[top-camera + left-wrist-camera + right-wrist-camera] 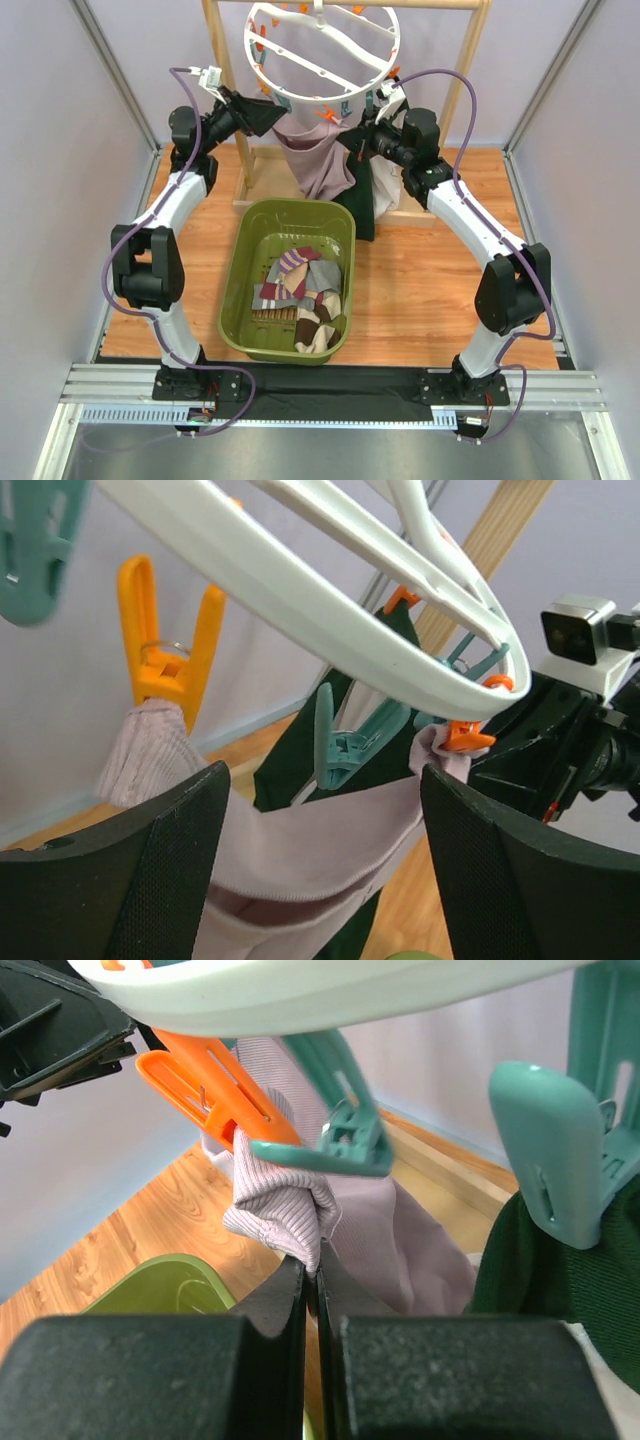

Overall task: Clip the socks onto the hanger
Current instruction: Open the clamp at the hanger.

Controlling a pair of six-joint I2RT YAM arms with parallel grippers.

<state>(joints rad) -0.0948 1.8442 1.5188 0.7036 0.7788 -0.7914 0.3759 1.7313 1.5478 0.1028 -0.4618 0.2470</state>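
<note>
The white ring hanger (318, 100) hangs from the wooden rack. A lilac sock (315, 155) droops below it, held at one corner by an orange clip (165, 665) and at the other by a second orange clip (466, 736). My left gripper (325, 780) is open, and its wide fingers (150, 870) frame the sock's cuff edge without pinching it. My right gripper (315, 1265) is shut on the sock's ribbed corner (285, 1210), just under an orange clip (215, 1090). A dark green sock (540, 1280) hangs from a teal clip (550, 1150). More socks (300, 290) lie in the basket.
The olive-green basket (233, 275) sits on the wooden table below the hanger. The rack's posts (215, 40) stand behind both arms. A spare teal clip (350, 745) dangles between the two orange ones. Pale walls close in on both sides.
</note>
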